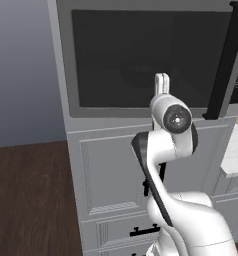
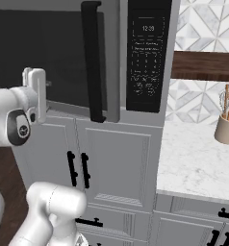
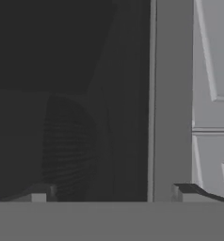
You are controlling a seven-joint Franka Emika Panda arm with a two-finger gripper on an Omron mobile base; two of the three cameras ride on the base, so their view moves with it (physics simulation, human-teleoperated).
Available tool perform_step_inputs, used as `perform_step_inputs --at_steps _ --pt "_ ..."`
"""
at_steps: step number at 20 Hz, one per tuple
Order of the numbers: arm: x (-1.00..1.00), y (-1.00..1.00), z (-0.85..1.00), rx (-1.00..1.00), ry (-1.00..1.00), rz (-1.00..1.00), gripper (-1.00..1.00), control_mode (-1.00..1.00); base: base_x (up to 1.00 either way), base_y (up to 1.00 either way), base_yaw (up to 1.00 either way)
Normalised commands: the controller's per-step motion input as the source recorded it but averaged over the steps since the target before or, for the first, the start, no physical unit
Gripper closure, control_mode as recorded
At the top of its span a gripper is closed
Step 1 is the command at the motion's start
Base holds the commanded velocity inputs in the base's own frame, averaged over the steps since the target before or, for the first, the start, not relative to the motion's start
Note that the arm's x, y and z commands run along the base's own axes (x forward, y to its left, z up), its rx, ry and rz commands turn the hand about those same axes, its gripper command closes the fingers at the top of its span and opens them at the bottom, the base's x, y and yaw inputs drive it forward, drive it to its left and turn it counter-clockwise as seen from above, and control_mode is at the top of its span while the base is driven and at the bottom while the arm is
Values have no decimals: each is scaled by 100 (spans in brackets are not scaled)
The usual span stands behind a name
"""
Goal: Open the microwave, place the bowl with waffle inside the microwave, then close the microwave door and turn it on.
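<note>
The microwave door (image 1: pixel 141 57) is shut, its dark glass window facing the arm. The gripper (image 3: pixel 115 192) is raised in front of the lower part of that glass, and its jaws stand wide apart with nothing between them. In the hand view one fingertip (image 3: pixel 38 193) lies over the dark window and the other over the grey door frame, so the frame's edge runs through the gap between the jaws.

The black bar handle (image 2: pixel 92 60) runs upright, its long axis vertical, along the door's right side; it stands well to the right of the jaws, apart from them. Beyond it is the black button panel (image 2: pixel 146 55) of the microwave (image 2: pixel 117 57).

Below the jaws are grey panelled cabinet doors (image 2: pixel 114 166) with short black handles. On the marble counter (image 2: pixel 193 163) far to the right stands a utensil holder (image 2: pixel 226 129).
</note>
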Motion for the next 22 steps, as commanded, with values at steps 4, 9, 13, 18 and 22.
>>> perform_step_inputs --at_steps 4,9,13,18,22 --pt "39 -10 0 0 0 9 -100 -100 0 0 0" --pt "42 -10 0 0 0 9 -100 -100 0 0 0" --pt "42 -8 0 0 0 8 -100 -100 0 0 0" --pt "22 -1 0 0 0 7 -100 -100 0 0 0" --pt "0 0 0 0 0 0 -100 -100 0 0 0"
